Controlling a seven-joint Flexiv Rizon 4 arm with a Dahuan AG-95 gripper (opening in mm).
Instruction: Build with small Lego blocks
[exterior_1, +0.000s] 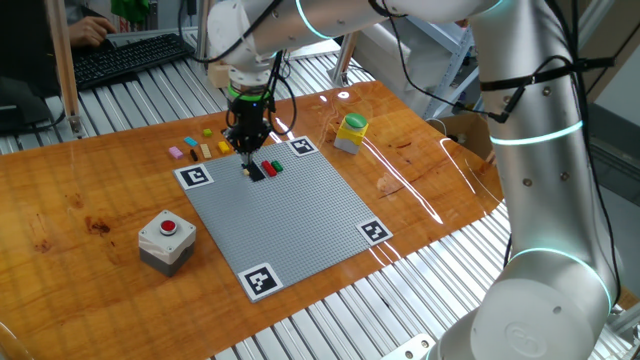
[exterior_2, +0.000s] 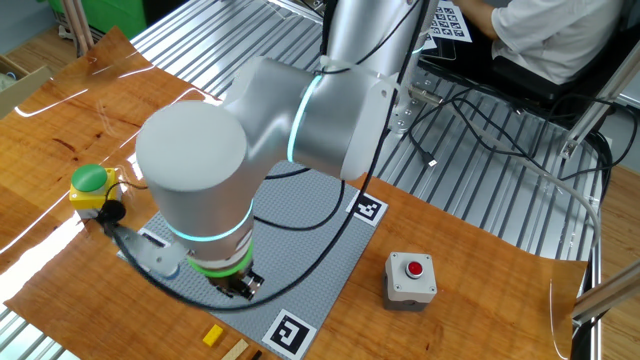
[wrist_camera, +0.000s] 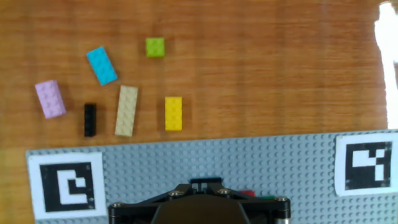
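Several small Lego blocks lie loose on the wood beyond the grey baseplate (wrist_camera: 249, 162): pink (wrist_camera: 50, 99), blue (wrist_camera: 101, 65), green (wrist_camera: 155, 46), tan (wrist_camera: 127, 110), yellow (wrist_camera: 173, 113) and black (wrist_camera: 90, 119). On the plate near the middle of its far edge sit a red block (exterior_1: 268, 167), a green block (exterior_1: 277, 165) and a black block (exterior_1: 256, 172). My gripper (exterior_1: 248, 158) points straight down just over the plate beside the black block, jaws shut. Its fingertips hide whatever is under them. In the hand view the gripper (wrist_camera: 199, 185) fills the bottom edge.
A grey box with a red button (exterior_1: 166, 240) stands left of the plate. A yellow object with a green top (exterior_1: 351, 131) stands beyond the plate's far-right corner. Black-and-white markers (exterior_1: 195, 177) sit on the plate's corners. The arm's bulk (exterior_2: 200, 190) overhangs the plate.
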